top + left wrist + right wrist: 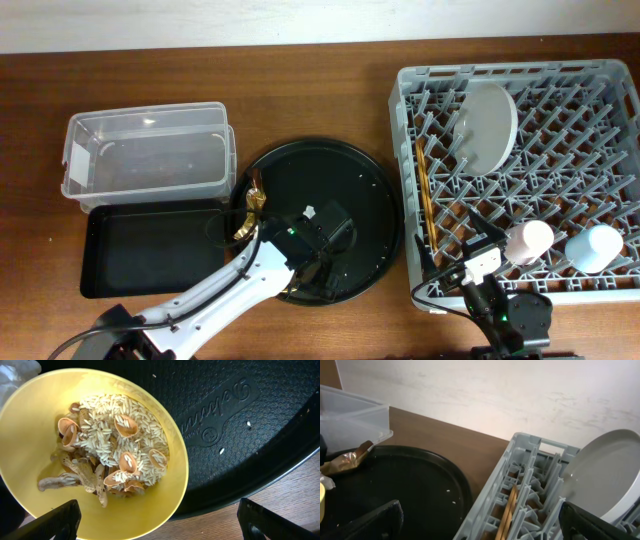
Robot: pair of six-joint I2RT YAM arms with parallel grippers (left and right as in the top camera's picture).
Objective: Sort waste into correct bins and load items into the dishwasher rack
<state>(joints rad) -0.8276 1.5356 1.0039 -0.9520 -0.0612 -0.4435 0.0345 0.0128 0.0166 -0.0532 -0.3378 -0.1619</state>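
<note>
My left pincer (160, 527) is spread wide and empty; the yellow bowl (30, 445) of food scraps (107, 442) sits right beneath it on the round black tray (250, 425). My right pincer (482, 527) is spread too, holding nothing, the chopsticks (508, 507) just ahead in the rack (487, 502).

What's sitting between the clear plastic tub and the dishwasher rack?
The large round black tray, with the gold-brown wrapper at its left edge, shown in the overhead view.
</note>
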